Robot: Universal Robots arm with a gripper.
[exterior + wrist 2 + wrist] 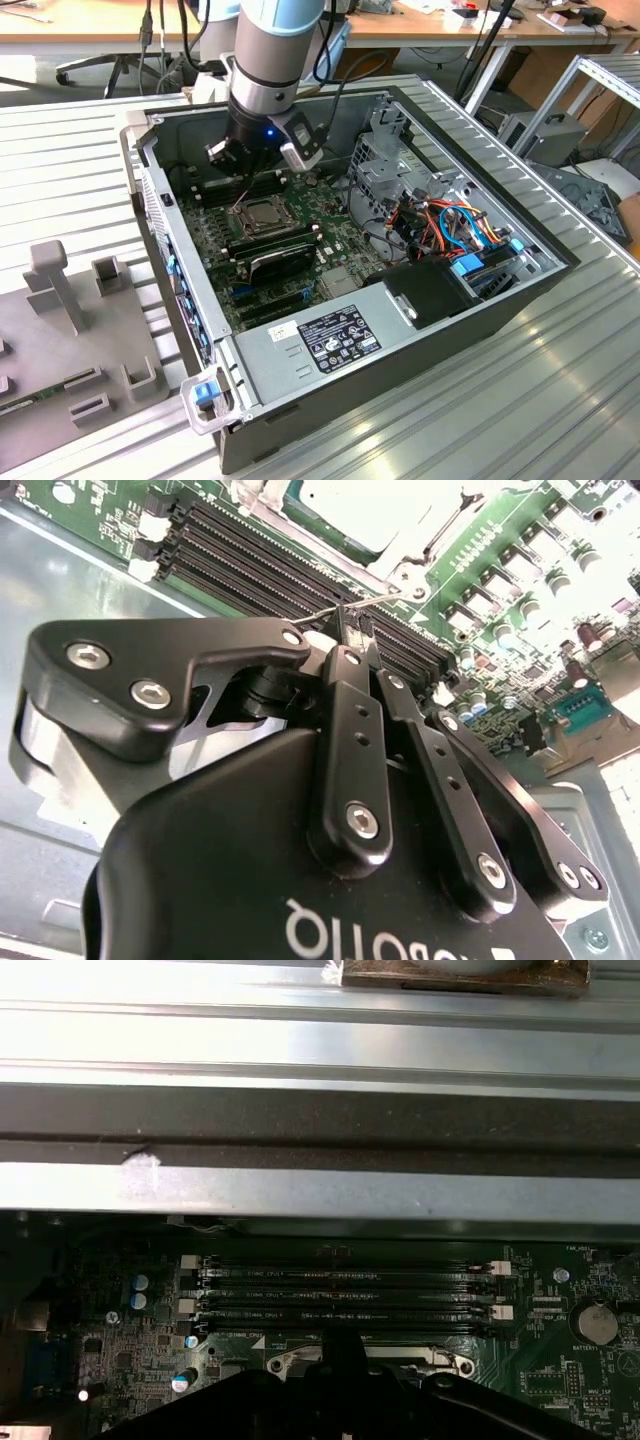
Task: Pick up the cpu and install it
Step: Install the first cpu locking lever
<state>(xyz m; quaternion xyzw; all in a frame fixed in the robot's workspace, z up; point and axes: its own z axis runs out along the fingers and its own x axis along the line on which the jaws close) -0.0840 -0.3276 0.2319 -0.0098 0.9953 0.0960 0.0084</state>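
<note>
Alu bench (560, 400), open PC case (480, 160) — tool (243, 186), closed, beside seated cpu (263, 212).

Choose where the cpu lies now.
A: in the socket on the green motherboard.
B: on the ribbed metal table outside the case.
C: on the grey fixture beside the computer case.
A: in the exterior view the cpu lies flat inside the socket frame on the motherboard.
</note>
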